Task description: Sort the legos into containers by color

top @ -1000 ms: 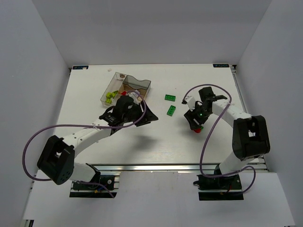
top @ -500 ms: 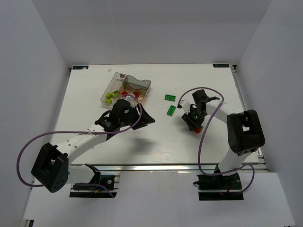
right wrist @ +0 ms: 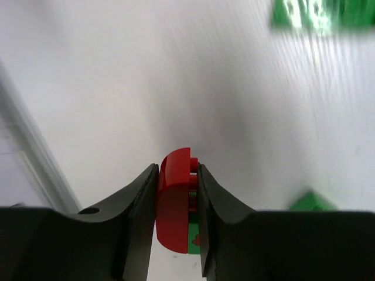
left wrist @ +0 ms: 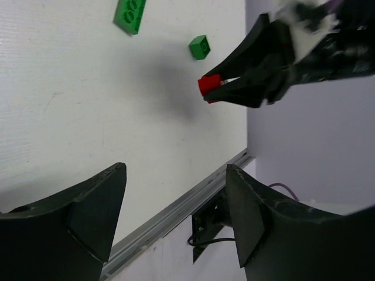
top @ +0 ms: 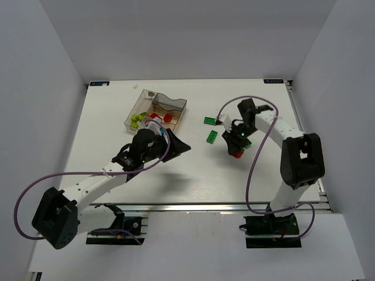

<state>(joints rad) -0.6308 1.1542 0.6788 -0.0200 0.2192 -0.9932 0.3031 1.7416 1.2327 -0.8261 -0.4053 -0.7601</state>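
Observation:
My right gripper (top: 235,150) is shut on a red brick (top: 237,154) and holds it above the table, right of centre. In the right wrist view the red brick (right wrist: 174,205) sits upright between the fingers, with a bit of green showing at its lower edge. My left gripper (top: 181,144) is open and empty, just in front of the clear tray (top: 145,98). In the left wrist view my left gripper (left wrist: 176,170) faces the red brick (left wrist: 209,86). Yellow-green bricks (top: 136,120) and red bricks (top: 167,117) lie in separate tray compartments.
Two dark green bricks (top: 210,121) (top: 211,137) lie on the table between the tray and my right gripper. A small green brick (left wrist: 200,47) lies near the right gripper. The table's front rail (left wrist: 176,216) is well away from the left gripper.
My right gripper has moved a little left and further from me with the red brick. My left arm has drawn back from the tray, its gripper still open.

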